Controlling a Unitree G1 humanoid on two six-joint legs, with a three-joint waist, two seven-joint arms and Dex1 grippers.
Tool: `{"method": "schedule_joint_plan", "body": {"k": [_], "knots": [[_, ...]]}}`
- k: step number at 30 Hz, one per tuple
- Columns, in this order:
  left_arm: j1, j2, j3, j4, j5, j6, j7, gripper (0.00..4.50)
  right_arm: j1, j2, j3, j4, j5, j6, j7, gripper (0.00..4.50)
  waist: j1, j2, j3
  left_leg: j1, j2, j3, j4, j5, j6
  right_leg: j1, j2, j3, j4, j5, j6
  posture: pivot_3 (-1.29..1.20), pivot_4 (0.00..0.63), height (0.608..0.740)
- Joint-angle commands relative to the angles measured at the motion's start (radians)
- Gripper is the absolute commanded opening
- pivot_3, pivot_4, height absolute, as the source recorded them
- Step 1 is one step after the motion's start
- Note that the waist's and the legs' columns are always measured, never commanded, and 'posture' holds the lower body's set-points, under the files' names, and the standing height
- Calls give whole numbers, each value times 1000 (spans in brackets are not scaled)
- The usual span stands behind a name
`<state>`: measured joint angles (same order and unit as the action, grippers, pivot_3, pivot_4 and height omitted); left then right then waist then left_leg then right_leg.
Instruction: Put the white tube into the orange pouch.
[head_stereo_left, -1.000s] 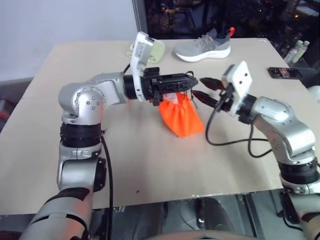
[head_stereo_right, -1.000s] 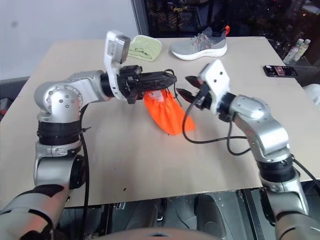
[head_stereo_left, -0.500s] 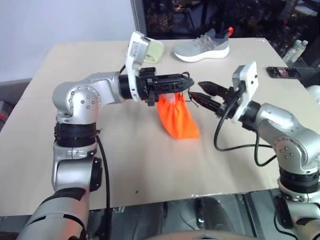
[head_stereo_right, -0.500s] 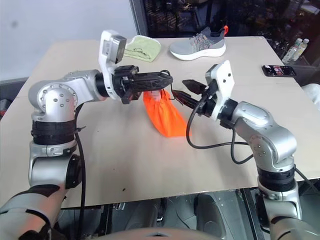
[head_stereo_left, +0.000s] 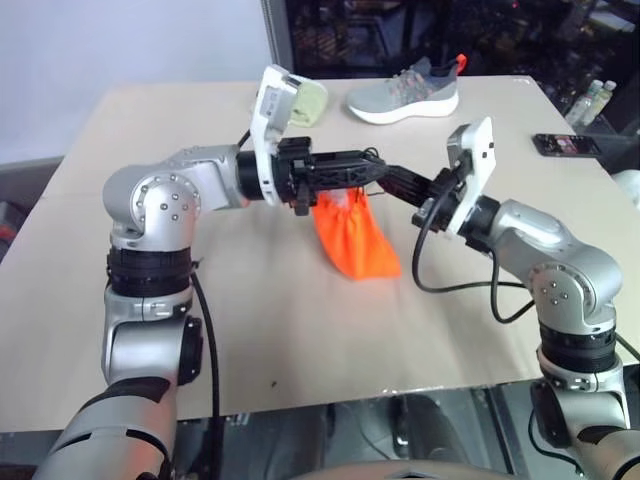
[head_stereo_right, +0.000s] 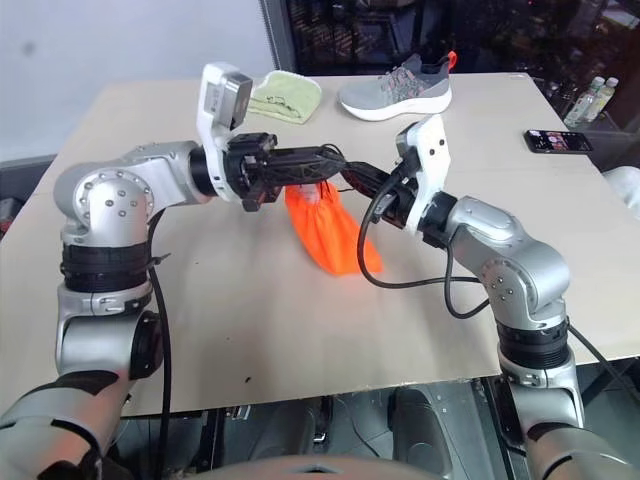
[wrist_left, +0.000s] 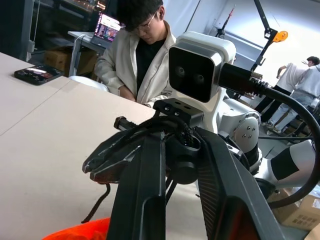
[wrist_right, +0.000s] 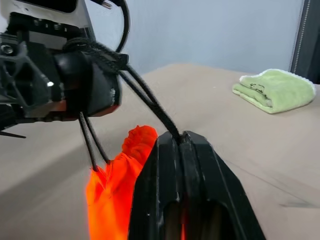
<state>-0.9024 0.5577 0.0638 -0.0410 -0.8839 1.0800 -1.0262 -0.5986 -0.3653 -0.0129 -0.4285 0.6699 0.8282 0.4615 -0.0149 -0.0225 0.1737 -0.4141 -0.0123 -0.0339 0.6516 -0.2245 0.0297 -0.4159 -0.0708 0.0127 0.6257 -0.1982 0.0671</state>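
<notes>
Left eye view takes in the wide beige worktop (head_stereo_left: 300, 330), with both arms meeting over its middle. Hanging there is the orange pouch (head_stereo_left: 355, 240), mouth upward and body sagging towards the worktop; whether its lower end rests on the surface I cannot tell. The left gripper (head_stereo_left: 372, 172) points level across the worktop and has the dark strings at the pouch's mouth looped over its spread fingers, so the pouch dangles under the fingers. The right gripper (wrist_right: 181, 137) comes in from the right edge's side, tip to tip with the left one, and is clenched on a dark cord (wrist_right: 150, 100) that runs back to the pouch's mouth.

Near the far edge lie a grey shoe (head_stereo_left: 405, 92) and, beside it, a folded pale green cloth (head_stereo_left: 305, 100); a phone (head_stereo_left: 567, 144) sits by the right edge. A person (wrist_left: 142, 50) sits beyond the worktop.

The white tube cannot be made out on the worktop or in either gripper. It may already sit inside the pouch, but the frames do not confirm that. Judging by both grippers working the strings, the task looks to be at the mouth-handling stage: either opening the pouch for the tube or drawing it closed
</notes>
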Motion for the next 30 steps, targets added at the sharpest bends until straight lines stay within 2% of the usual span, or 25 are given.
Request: {"method": "schedule_joint_plan", "body": {"k": [1, 6, 10, 17, 24, 27, 30], "knots": [[19, 21, -19, -51, 25, -40, -9, 587, -52, -46, -74, -25, -51, -34, -61, 145, 1, 0, 0, 0, 0, 0, 0, 0, 0, 0, 0, 0, 0, 0, 0, 0, 150, 740], [85, 57, -124, -51, 159, -146, -25, 587, -163, -120, -153, 8, -150, -90, -151, 145, 1, 0, 0, 0, 0, 1, 0, 0, 0, 0, 0, 0, 0, 0, 0, 0, 150, 740], [87, 39, -125, -27, 174, -177, -27, 587, -212, -134, -173, -1, -155, -85, -173, 145, 2, 0, 0, -1, 0, 1, 0, 0, 0, -1, 0, 0, 0, 0, 0, 0, 150, 740], [122, 74, -158, -10, 235, -214, -44, 587, -278, -137, -224, 20, -162, -95, -238, 145, 1, 0, 0, -1, 0, 2, 0, 0, 0, -1, 0, 1, 0, 0, 0, 0, 150, 740], [170, 118, -228, 27, 368, -283, -18, 587, -363, -173, -299, 142, -195, -146, -311, 145, 1, 0, 0, -1, 0, 2, 0, 0, 0, -1, 0, 0, 0, 0, 0, 0, 150, 740], [91, 61, -205, 123, 409, -341, 49, 587, -388, -206, -306, 219, -228, -195, -320, 145, 6, 0, 0, -1, 0, 2, 0, 0, 0, -1, 0, 0, 0, 0, 0, 0, 150, 740], [-91, -29, -175, 347, 503, -483, 182, 587, -429, -248, -294, 331, -256, -267, -303, 145, 12, -1, 1, -2, -1, 3, 0, 0, 0, -1, -1, -2, 0, 0, 0, 0, 150, 740]]}}
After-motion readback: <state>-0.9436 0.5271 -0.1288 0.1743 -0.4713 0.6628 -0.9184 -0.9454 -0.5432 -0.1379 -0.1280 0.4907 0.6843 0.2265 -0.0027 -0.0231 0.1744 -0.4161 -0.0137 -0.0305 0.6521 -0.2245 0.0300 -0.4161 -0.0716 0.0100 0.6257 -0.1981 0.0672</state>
